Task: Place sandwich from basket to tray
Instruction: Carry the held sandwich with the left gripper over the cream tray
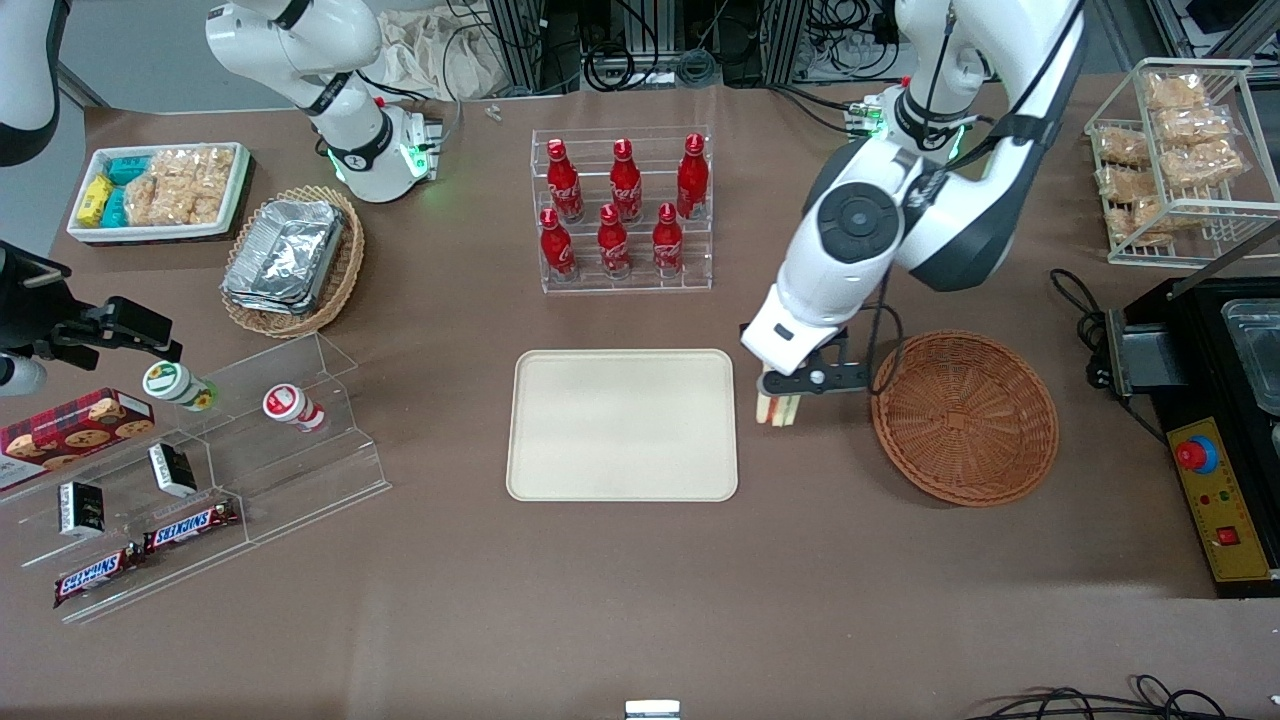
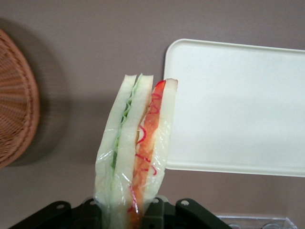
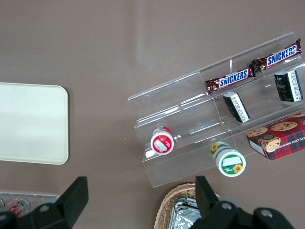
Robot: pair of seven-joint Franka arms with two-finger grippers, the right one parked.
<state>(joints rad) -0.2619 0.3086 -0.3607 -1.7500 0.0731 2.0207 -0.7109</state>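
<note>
Sandwich [image 1: 777, 409]: a wrapped triangular wedge, clamped between the two fingers of the left arm's gripper [image 1: 790, 392]. It hangs in the air between the tray [image 1: 622, 424] and the basket [image 1: 965, 417], just beside the tray's short edge and clear of the basket rim. In the front view it sits right of centre, half hidden under the white arm, so only its pale lower end shows.

Long axis: in the wrist view the sandwich [image 2: 136, 152] runs lengthwise straight out from the gripper [image 2: 127, 214], the narrow end held, the free end pointing away. Its bread layers stand on edge, with green filling in one seam and red in the other. The free tip overlaps the corner of the tray [image 2: 238, 105] in that view; whether it is above the tray or just outside it I cannot tell.

Basket: round, reddish-brown wicker, nothing seen in it in the front view; the wrist view catches only an arc of its rim [image 2: 16, 100].

Tray: cream, rectangular, bare, at the middle of the front view. The parked arm's wrist view shows one rounded end of it [image 3: 31, 123] at its left edge, and no sandwich.
</note>
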